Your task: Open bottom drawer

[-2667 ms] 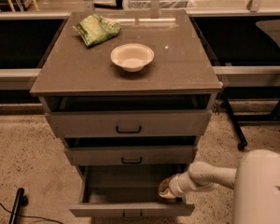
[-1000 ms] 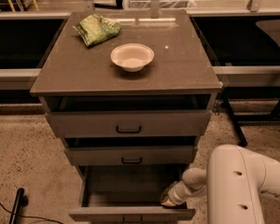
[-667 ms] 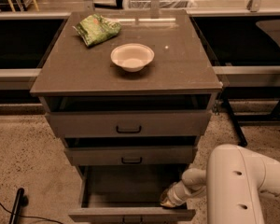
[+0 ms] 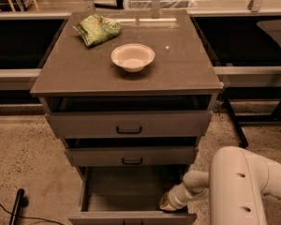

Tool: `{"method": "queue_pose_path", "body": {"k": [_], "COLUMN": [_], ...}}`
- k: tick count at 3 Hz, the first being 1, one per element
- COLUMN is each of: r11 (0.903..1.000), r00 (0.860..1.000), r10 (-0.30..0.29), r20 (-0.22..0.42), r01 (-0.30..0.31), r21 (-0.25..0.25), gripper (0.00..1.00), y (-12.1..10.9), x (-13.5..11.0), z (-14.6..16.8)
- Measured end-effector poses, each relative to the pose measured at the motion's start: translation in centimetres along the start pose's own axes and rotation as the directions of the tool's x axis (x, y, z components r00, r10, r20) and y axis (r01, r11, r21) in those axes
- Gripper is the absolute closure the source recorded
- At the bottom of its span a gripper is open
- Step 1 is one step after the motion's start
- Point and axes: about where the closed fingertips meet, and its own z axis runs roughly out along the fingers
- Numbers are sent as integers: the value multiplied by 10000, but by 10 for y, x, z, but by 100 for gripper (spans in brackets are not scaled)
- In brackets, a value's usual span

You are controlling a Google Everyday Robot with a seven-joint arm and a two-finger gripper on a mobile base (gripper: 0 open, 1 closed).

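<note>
Jutting forward beneath the middle drawer (image 4: 131, 156), the bottom drawer (image 4: 124, 191) stands open. The pincer (image 4: 168, 203) sits below the middle drawer's right end, behind the front panel, likely to drag it outward. Whether it is apart or together I cannot tell.

The white arm (image 4: 243, 186) bends leftward, its claw (image 4: 167, 203) pointing low and left.

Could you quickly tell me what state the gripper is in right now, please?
Gripper: state cannot be told; it sits low inside the pulled-out bottom drawer, near its right front corner.
</note>
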Motion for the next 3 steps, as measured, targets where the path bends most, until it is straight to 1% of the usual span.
{"method": "queue_pose_path", "body": {"k": [1, 2, 3], "r11": [9999, 9952, 9729], "r00": [9993, 9937, 9734], "r10": [-129, -848, -2016], "r20": [347, 734, 1085], "r01": [128, 809, 1862], "r21": [44, 550, 1373], "gripper": [98, 96, 95], "y": [-4, -10, -13], "x": [-6, -31, -72], "z": [-5, -26, -59]}}
